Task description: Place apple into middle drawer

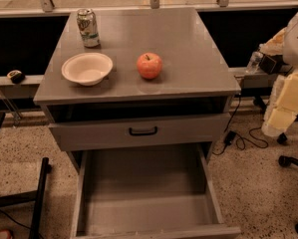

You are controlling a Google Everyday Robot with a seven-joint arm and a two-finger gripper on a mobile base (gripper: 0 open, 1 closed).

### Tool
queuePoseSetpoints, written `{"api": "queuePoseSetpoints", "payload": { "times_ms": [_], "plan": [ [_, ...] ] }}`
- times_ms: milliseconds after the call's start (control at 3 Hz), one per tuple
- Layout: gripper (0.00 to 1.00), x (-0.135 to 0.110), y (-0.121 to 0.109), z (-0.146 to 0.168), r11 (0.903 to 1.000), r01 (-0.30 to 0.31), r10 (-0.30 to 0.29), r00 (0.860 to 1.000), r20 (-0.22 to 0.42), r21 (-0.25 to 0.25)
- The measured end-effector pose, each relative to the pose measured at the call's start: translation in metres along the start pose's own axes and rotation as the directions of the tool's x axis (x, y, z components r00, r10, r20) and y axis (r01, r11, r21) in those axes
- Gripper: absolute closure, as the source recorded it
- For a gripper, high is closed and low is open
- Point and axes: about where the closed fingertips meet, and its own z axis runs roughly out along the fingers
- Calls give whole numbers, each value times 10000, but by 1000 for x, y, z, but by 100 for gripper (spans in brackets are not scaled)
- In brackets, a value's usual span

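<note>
The round red apple with yellowish-orange patches and a short dark stem (149, 65) stands upright on the flat grey metal top of the cabinet (188, 39), near its front edge and a little right of the middle. To the left of it, near but apart, sits a shallow white bowl (86, 67), and behind the bowl stands a green-and-white drink can (88, 28), upright. Under the top there is a dark open slot, then a grey drawer front with a black curved handle (143, 131), which is pushed in. Below this front the wide grey metal middle drawer (148, 183) is pulled far out toward the camera, with its flat floor and low side walls in view. The pushed-in front and the edge of the top lie between the apple and this drawer. The pale yellowish gripper (287, 106) hangs at the right edge of the view, beside the cabinet and well apart from the apple; whether it is open or closed I cannot tell. Black cables (243, 138) lie on the speckled floor (258, 193) under it.
</note>
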Motion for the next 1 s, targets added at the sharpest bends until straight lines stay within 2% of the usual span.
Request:
{"api": "queuePoseSetpoints", "payload": {
  "times_ms": [333,667,1000],
  "plan": [
    [0,0,0,0,10000,0,0,10000,4,3],
    [0,-24,-50,12,9967,-11,-81,9937,1117,816],
    [0,-61,-121,33,9876,-583,114,9527,3037,1458]
  ]
}}
